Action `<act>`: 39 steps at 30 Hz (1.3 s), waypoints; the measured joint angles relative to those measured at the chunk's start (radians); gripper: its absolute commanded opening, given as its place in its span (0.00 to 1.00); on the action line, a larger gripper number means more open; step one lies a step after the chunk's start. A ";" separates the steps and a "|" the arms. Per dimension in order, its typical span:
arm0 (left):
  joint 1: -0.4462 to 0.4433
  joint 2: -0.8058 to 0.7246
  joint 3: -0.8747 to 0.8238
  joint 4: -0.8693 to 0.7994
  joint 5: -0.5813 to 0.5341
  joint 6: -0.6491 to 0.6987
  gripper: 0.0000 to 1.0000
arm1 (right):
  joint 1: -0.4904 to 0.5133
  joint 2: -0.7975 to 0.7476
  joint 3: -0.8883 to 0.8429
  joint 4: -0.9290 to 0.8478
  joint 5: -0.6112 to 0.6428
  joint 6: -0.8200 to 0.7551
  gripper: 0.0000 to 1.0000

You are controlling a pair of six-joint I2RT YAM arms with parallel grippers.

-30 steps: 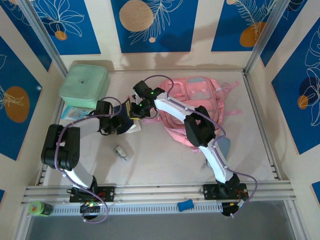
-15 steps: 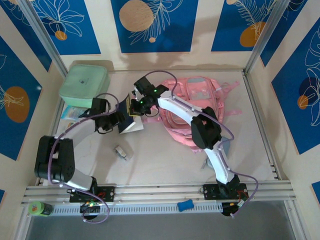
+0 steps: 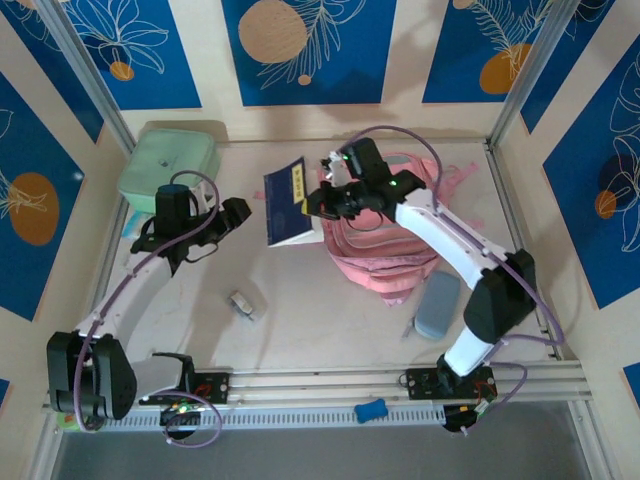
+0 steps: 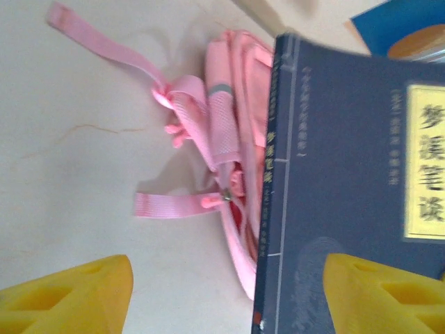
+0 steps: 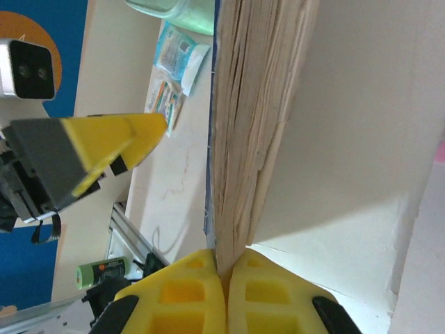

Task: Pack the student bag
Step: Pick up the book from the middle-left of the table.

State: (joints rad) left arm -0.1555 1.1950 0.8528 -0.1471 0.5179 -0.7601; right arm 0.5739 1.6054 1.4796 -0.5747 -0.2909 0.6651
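Observation:
The student bag [image 3: 395,235] is a pink backpack lying at the table's back right; it is also in the left wrist view [image 4: 226,132], straps spread out. A dark blue book [image 3: 288,203] with a yellow label hangs just left of the bag. My right gripper [image 3: 320,200] is shut on the book's edge, and its yellow fingers [image 5: 198,285] pinch the pages [image 5: 257,118]. My left gripper [image 3: 236,212] stands open to the left of the book, apart from it. In its own view the left gripper [image 4: 226,296] has table and the book's spine between its fingers.
A mint-green box [image 3: 170,168] sits at the back left with flat packets [image 3: 135,222] beside it. A small object [image 3: 241,304] lies mid-table. A grey case [image 3: 437,305] lies in front of the bag. A blue item [image 3: 370,410] rests on the front rail.
The left gripper opened, let go of the book and rose. The right gripper carried the book right, toward the bag.

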 measured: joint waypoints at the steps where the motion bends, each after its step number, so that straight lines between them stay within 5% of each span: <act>1: -0.016 -0.003 -0.006 0.018 0.009 -0.019 0.75 | -0.016 -0.027 -0.035 0.005 -0.015 0.001 0.00; 16: -0.261 0.135 -0.035 0.475 0.127 -0.259 0.65 | -0.196 -0.309 -0.307 0.171 -0.281 0.035 0.00; 23: -0.309 0.162 -0.019 0.583 0.134 -0.320 0.25 | -0.225 -0.326 -0.370 0.232 -0.340 0.042 0.00; 29: -0.314 0.169 0.020 0.592 0.136 -0.328 0.05 | -0.252 -0.325 -0.400 0.266 -0.354 0.041 0.02; 32: -0.317 0.172 0.045 0.584 0.136 -0.326 0.00 | -0.263 -0.325 -0.401 0.275 -0.357 0.039 0.16; 34: -0.321 0.176 0.058 0.584 0.136 -0.331 0.00 | -0.271 -0.325 -0.402 0.275 -0.363 0.034 0.37; 37: -0.325 0.183 0.082 0.586 0.134 -0.340 0.00 | -0.296 -0.328 -0.422 0.275 -0.369 0.024 0.83; 39: -0.326 0.185 0.095 0.595 0.128 -0.352 0.00 | -0.317 -0.331 -0.442 0.275 -0.383 0.032 0.98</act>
State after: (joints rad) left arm -0.4816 1.3800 0.9478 0.4477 0.6456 -1.1122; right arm 0.2565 1.2747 1.0378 -0.2993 -0.6739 0.6971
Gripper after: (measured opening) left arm 0.119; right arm 0.809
